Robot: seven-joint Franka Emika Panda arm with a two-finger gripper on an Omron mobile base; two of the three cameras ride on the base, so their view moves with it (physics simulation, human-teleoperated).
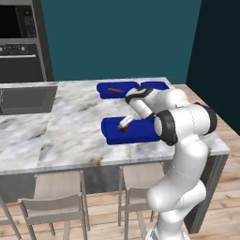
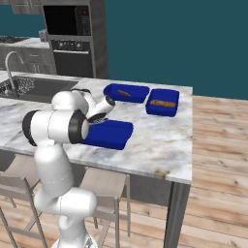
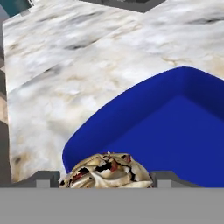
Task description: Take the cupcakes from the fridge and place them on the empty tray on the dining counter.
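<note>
Blue tray (image 1: 140, 133) lies near the counter's (image 1: 70, 126) front edge; over its left end the gripper (image 1: 123, 126) clamps a cupcake (image 3: 107, 171). Bare marble stretches left of the tray.

Veined white-grey marble table (image 1: 79, 126), smooth with a soft sheen; matt deep-blue plastic-looking tray (image 3: 175, 131); glossy white arm (image 1: 187, 140); wooden plank floor (image 2: 218, 169).
</note>
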